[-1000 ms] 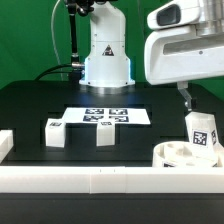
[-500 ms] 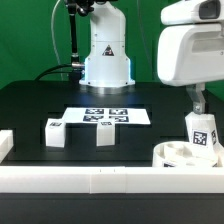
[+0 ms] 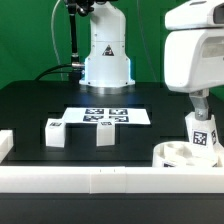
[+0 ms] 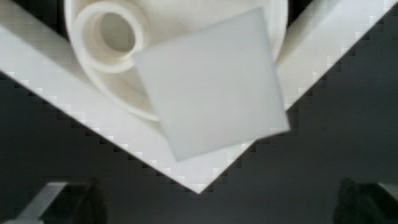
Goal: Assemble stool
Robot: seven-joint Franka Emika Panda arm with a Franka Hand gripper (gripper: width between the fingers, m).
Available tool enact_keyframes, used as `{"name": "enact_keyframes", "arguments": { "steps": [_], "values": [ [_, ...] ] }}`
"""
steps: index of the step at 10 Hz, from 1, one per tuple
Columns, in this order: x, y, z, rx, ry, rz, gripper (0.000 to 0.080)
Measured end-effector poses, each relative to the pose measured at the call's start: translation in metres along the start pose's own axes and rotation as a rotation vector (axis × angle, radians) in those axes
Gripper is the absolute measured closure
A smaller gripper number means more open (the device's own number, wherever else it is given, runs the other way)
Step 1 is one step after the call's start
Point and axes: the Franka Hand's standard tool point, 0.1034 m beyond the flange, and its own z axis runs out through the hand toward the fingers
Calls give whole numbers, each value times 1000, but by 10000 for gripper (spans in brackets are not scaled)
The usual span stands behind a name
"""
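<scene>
Gripper (image 3: 203, 106) is hovering, jaws wide apart, beside the upright leg (image 3: 202, 134) standing on the seat (image 3: 172, 156).

This is a robotics lab, I would say, not a home or a shop. The white base (image 3: 106, 62) of my arm stands on a black table (image 3: 30, 105) before a plain green backdrop (image 3: 25, 40). The marker board (image 3: 107, 116) with printed square tags lies on the table, a stool leg (image 3: 202, 132) carries such a tag too, and a white rail wall (image 3: 100, 182) fences one edge.
</scene>
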Motion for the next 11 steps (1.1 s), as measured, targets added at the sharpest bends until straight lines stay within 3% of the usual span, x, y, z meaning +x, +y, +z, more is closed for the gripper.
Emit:
{"name": "enact_keyframes", "arguments": {
  "steps": [3, 8, 9, 10, 11],
  "values": [
    [-5, -1, 15, -5, 3, -28, 150],
    [-10, 6, 19, -4, -2, -17, 150],
    [-10, 5, 19, -4, -2, -17, 280],
    [-11, 6, 19, -4, -2, -16, 280],
    [-10, 6, 19, -4, -2, -16, 427]
  ]
}}
